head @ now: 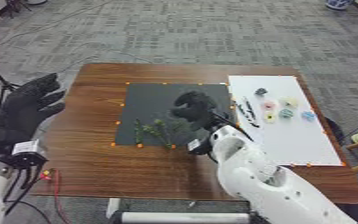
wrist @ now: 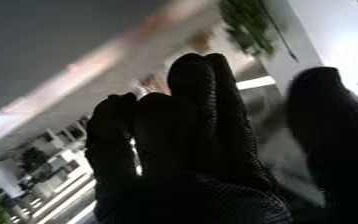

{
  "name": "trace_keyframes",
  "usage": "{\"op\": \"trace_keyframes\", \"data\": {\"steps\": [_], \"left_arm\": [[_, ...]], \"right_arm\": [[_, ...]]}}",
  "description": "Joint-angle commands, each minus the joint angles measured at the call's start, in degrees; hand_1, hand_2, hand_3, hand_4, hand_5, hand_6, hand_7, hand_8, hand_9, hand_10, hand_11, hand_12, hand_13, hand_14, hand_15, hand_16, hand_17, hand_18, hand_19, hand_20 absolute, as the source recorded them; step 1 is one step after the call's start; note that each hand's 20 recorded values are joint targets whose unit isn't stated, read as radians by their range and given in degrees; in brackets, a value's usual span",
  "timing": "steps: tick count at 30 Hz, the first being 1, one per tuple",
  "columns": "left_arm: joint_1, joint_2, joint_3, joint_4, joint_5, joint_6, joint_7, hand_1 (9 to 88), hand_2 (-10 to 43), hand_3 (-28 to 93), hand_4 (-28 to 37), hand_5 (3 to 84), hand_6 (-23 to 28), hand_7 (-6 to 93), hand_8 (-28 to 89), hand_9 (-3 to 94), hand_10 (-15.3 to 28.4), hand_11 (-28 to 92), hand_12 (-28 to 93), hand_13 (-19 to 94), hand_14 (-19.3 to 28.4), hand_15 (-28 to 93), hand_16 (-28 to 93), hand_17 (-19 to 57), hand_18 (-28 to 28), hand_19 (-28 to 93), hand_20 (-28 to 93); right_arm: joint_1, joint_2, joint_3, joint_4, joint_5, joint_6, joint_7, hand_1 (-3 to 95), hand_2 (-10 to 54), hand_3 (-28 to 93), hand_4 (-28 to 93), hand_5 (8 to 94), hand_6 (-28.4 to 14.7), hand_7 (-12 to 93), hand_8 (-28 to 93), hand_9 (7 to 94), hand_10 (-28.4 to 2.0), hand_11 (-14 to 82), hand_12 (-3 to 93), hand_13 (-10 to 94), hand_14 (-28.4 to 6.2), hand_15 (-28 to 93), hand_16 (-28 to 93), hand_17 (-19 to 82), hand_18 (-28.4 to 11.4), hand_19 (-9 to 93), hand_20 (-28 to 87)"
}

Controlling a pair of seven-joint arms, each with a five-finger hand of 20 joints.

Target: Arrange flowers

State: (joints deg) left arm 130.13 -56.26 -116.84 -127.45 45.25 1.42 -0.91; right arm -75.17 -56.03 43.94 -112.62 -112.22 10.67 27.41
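Observation:
Over the upper right part of the dark mat (head: 171, 92) is my right hand (head: 195, 107), in the head view. The right wrist view has the same hand (wrist: 206, 120) partly open, fingers curled, thumb apart, nothing held. Green stems (head: 158, 130) lie on the mat's lower part, below and left of that hand in the head view, with a thin upright one (head: 138, 131) beside them. Small pink (head: 269, 105), yellow (head: 288, 101), teal (head: 286, 113) and blue (head: 308, 115) flower heads lie on the white sheet (head: 291, 142). My left hand (head: 33, 102) stands open off the table's left side.
A slim black-and-white item (head: 246, 112) lies on the white sheet's left part, and a small dark object (head: 261, 92) is above it. Orange markers (head: 118, 122) line the mat. A red cable (head: 57, 180) hangs near the table's lower left corner.

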Motion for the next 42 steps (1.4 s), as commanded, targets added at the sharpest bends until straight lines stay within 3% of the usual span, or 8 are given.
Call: {"op": "trace_keyframes", "data": {"steps": [1, 7, 13, 16, 22, 28, 34, 42], "left_arm": [[4.68, -2.05, -1.4, 0.4, -0.96, 2.75, 0.84, 25.3, -6.8, 68, -26.0, 25.3, 2.4, 21.6, -10, 17.4, 9.6, 25, 21, 9, 12.3, 45, -3, -10.3, 19.2, 39, 12], [5.2, -2.14, -2.74, -0.29, -1.09, 2.35, 1.89, 25.1, -7.0, 68, -26.0, 25.6, 2.5, 21.8, -10, 17.4, 9.6, 25, 22, 9, 12.2, 45, -3, -10.2, 18.9, 39, 12], [5.0, -2.17, -2.83, -0.78, -0.8, 1.73, 1.6, 25.0, -7.0, 68, -26.2, 25.8, 2.5, 22.1, -10, 17.6, 9.8, 26, 22, 9, 12.4, 46, -3, -10.2, 18.9, 39, 12], [6.11, -2.62, -3.48, -1.14, -0.95, 1.97, 1.63, 24.9, -7.0, 68, -26.1, 25.8, 2.5, 22.2, -10, 17.6, 9.8, 26, 22, 9, 12.4, 46, -3, -10.2, 18.9, 39, 12], [6.47, -2.98, -3.39, -0.82, -1.72, 3.34, 2.56, 24.9, -7.0, 69, -26.1, 26.0, 2.6, 22.1, -10, 17.7, 9.8, 26, 22, 9, 12.3, 46, -3, -10.2, 19.0, 39, 13], [5.56, -2.47, -2.4, -0.51, -1.69, 3.03, 2.08, 25.0, -6.9, 68, -26.2, 26.0, 2.6, 22.3, -10, 17.9, 9.9, 26, 22, 9, 12.4, 47, -3, -10.2, 19.0, 39, 13], [5.24, -2.29, -1.95, -0.37, -1.75, 3.15, 1.85, 24.9, -6.8, 68, -26.1, 26.0, 2.6, 22.4, -10, 17.8, 9.8, 26, 22, 9, 12.4, 47, -3, -10.2, 19.0, 39, 13], [4.7, -2.29, -0.99, -0.27, -1.55, 2.86, 1.56, 24.9, -6.5, 68, -26.0, 26.0, 2.6, 22.3, -10, 17.7, 9.8, 26, 22, 9, 12.4, 47, -3, -10.2, 19.0, 40, 13]], "right_arm": [[-3.96, 6.09, -0.15, -1.86, -9.08, -2.67, 3.61, 28.5, -0.1, 90, -18, 51.1, -4.1, 21, -8, 59.6, -14.2, 50.2, 55.1, 55, -15.3, 81, 44, 23, -22.5, 79, 55], [-3.96, 8.84, -2.0, -1.42, -11.53, -8.97, 4.25, 27.0, 1.5, 90, -17, 52.9, -4.2, 20, -9, 57.3, -14.6, 50.3, 57.0, 52, -15.7, 82, 43, 22, -22.9, 78, 56], [-4.04, 13.78, -3.56, -3.69, -10.77, -11.85, -1.18, 27.4, 1.9, 91, -17, 54.5, -3.3, 21, -9, 56.0, -14.2, 49.7, 58.5, 51, -16.1, 82, 43, 21, -22.9, 77, 56], [-5.88, 15.89, -1.39, -4.37, -9.37, -12.46, -9.81, 27.7, 1.9, 92, -16, 55.0, -2.5, 23, -10, 56.2, -13.9, 48.7, 59.8, 50, -16.1, 82, 43, 21, -22.8, 77, 56], [-7.82, 17.69, 1.53, -4.65, -5.27, -11.54, -22.69, 29.9, -0.1, 93, -16, 57.0, -0.3, 25, -12, 57.9, -13.2, 46.6, 64.7, 51, -15.8, 82, 43, 21, -22.3, 77, 55], [-8.21, 15.18, 4.96, -2.48, -2.45, -19.79, -35.19, 30.6, 0.8, 93, -15, 57.7, 0.6, 27, -12, 58.7, -12.8, 45.9, 66.7, 51, -15.4, 82, 43, 21, -21.7, 76, 55], [-4.22, 10.76, 2.28, 1.21, -3.06, -23.53, -36.74, 31.7, 2.3, 93, -17, 54.7, 0.7, 26, -13, 58.9, -12.6, 45.7, 66.8, 51, -14.9, 82, 45, 21, -21.1, 76, 55], [0.73, 7.12, -1.94, 6.08, -10.09, -22.51, -34.45, 30.6, 3.4, 93, -18, 51.8, 0.4, 25, -13, 59.1, -12.7, 45.5, 65.8, 51, -15.0, 82, 44, 21, -21.1, 76, 55]]}}
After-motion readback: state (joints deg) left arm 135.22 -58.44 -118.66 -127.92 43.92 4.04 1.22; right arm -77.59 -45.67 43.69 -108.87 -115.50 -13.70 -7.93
